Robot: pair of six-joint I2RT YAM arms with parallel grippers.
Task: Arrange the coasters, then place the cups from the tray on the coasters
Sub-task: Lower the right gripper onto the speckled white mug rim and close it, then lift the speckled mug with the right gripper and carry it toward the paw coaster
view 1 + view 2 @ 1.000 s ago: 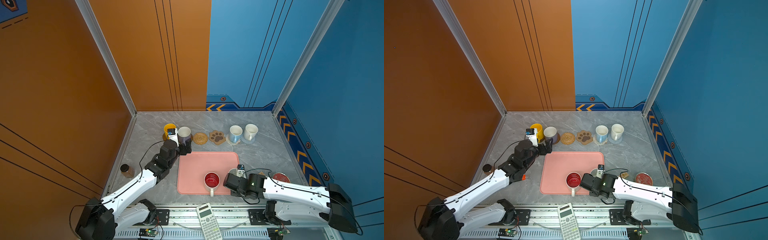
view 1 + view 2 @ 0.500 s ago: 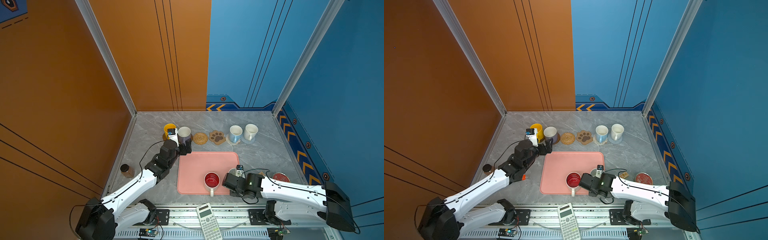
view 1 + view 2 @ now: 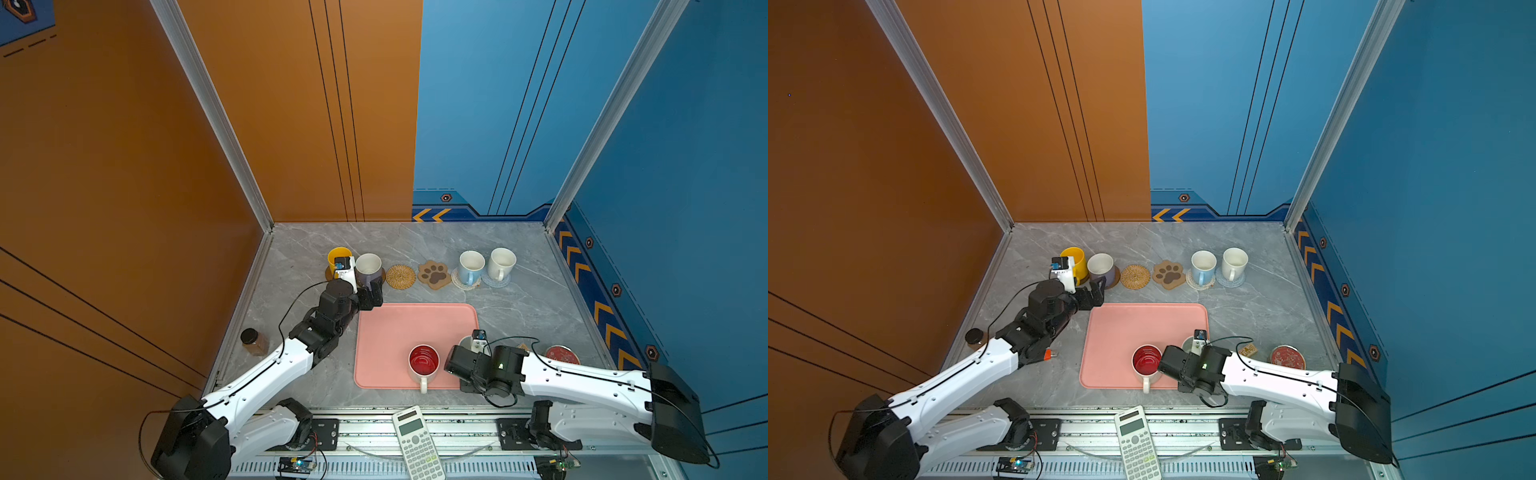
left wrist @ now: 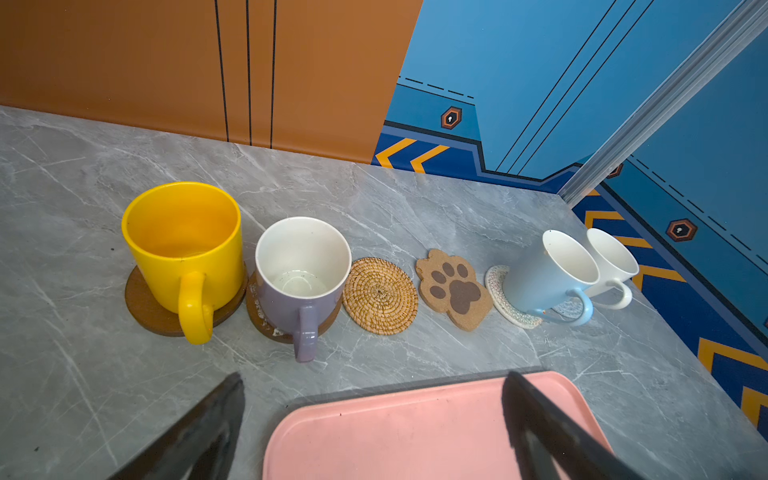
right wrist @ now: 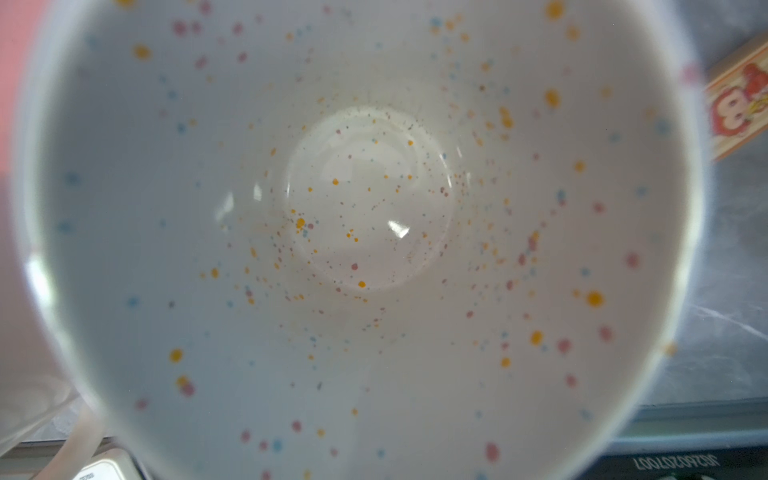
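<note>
Seen from my remote desk: the left wrist camera gives the back row of the worktop [image 4: 415, 199] plainly. The yellow cup [image 4: 183, 245] and lilac cup [image 4: 301, 270] each sit on a dark brown coaster [image 4: 145, 309]. The tan woven coaster [image 4: 380, 296] and paw coaster [image 4: 453, 289] lie bare, and the light-blue cup [image 4: 548, 274] and white cup [image 4: 611, 262] stand on woven rounds [image 4: 498, 291]. Its black fingers [image 4: 208, 424] stand spread, the left pincer [image 3: 372, 291] released at the far left corner of the tray [image 3: 399, 328]. Only the top views show the red-inside cup [image 3: 424, 361] upright near the tray's front edge, with the right pincer [image 3: 456, 365] just beside it. The right wrist camera is filled by the inside of the speckled cup [image 5: 374, 208] — standing at the tray's right edge — and I cannot tell whether that pincer grips it.
</note>
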